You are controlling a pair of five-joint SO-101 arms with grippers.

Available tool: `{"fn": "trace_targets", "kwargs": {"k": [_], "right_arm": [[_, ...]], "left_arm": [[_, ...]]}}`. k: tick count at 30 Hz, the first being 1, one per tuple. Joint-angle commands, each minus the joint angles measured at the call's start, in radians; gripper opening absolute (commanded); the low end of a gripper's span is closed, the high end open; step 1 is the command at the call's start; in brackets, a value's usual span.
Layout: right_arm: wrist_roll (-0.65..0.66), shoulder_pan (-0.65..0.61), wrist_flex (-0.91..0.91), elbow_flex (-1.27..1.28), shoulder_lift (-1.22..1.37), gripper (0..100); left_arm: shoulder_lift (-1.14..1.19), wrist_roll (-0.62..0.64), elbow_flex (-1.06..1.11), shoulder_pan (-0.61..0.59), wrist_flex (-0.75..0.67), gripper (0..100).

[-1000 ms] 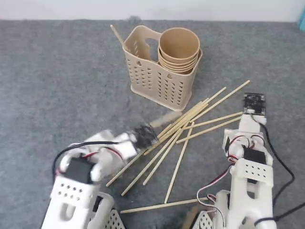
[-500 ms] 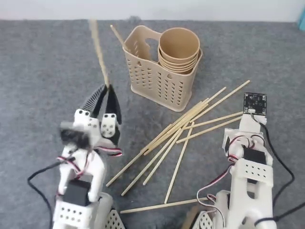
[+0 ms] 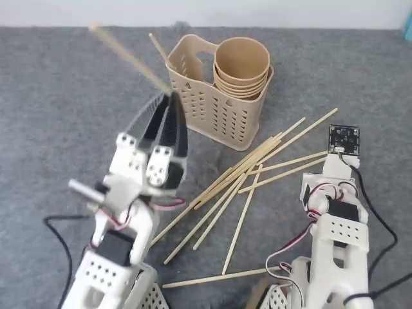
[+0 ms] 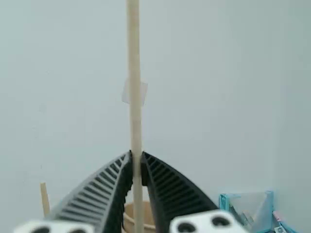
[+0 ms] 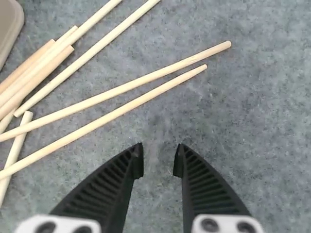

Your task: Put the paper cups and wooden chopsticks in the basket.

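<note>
Left gripper (image 3: 172, 98) clamps a raised chopstick (image 3: 126, 55) beside the basket (image 3: 212, 112) — gripped near its end, it could swivel and miss.

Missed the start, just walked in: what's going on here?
The left gripper is shut on one chopstick, held up beside the basket. A stack of paper cups and another chopstick stand in the basket. The other chopsticks lie scattered on the grey mat, with the right gripper open near them, holding nothing.
</note>
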Motion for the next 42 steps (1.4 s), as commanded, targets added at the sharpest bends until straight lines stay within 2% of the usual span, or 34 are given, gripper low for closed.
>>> {"fn": "trace_targets", "kwargs": {"k": [1,8,12,17,22,25,29,33,37,39,42], "right_arm": [[-0.009,-0.022,-0.022,-0.006,0.002,12.3],[0.032,-0.022,-0.022,-0.006,0.002,12.3],[0.037,-0.024,-0.041,-0.005,0.002,12.3],[0.037,-0.024,-0.047,-0.005,0.002,12.3],[0.038,-0.025,-0.048,-0.005,0.002,12.3],[0.038,-0.025,-0.05,-0.005,0.002,12.3],[0.038,-0.025,-0.05,-0.005,0.002,12.3],[0.038,-0.025,-0.05,-0.005,0.002,12.3],[0.038,-0.025,-0.05,-0.005,0.002,12.3],[0.038,-0.025,-0.05,-0.005,0.002,12.3],[0.038,-0.025,-0.05,-0.005,0.002,12.3]], "left_arm": [[0.236,0.0,-0.22,0.008,-0.026,1],[0.684,0.0,-0.562,-0.041,-0.026,1],[0.902,0.003,-0.697,-0.109,-0.043,1],[1.1,0.006,-0.714,-0.17,-0.199,2],[1.172,0.009,-0.7,-0.184,-0.203,12],[1.146,0.009,-0.673,-0.184,-0.203,14],[1.045,0.009,-0.619,-0.184,-0.201,10],[0.868,0.003,-0.509,-0.184,-0.201,3],[0.623,0.003,-0.34,-0.184,-0.187,2],[0.479,0.003,-0.262,-0.183,-0.1,2],[0.261,0.003,-0.197,-0.178,0.181,2]]}}
